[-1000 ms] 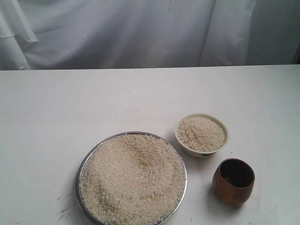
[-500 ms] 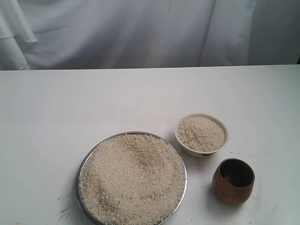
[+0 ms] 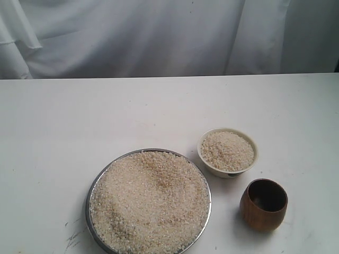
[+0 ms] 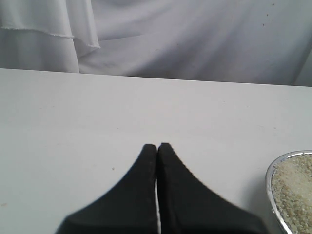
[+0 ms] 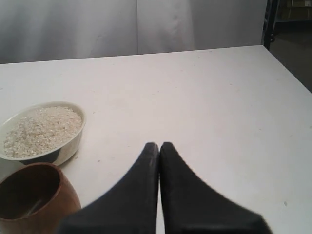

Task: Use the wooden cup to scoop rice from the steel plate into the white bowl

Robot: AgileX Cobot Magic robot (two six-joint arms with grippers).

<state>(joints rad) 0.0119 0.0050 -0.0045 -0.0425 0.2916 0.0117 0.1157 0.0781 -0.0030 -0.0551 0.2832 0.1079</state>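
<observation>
Both black grippers, left gripper point(image 4: 157, 145) and right gripper point(image 5: 159, 144), closed and empty; reddish-brown wooden cup point(image 3: 264, 204) upright beside heaped cream-white bowl point(image 3: 228, 152), near rice-filled point(image 3: 151, 203) steel plate point(image 3: 93, 186); next likely: right opens, grasps cup.

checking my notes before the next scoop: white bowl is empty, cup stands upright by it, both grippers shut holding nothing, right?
One thing is wrong: the white bowl is not empty, it is heaped with rice, as the exterior view and the right wrist view show. The rest holds: the wooden cup stands upright beside it, and the left gripper and right gripper are both shut on nothing.
</observation>
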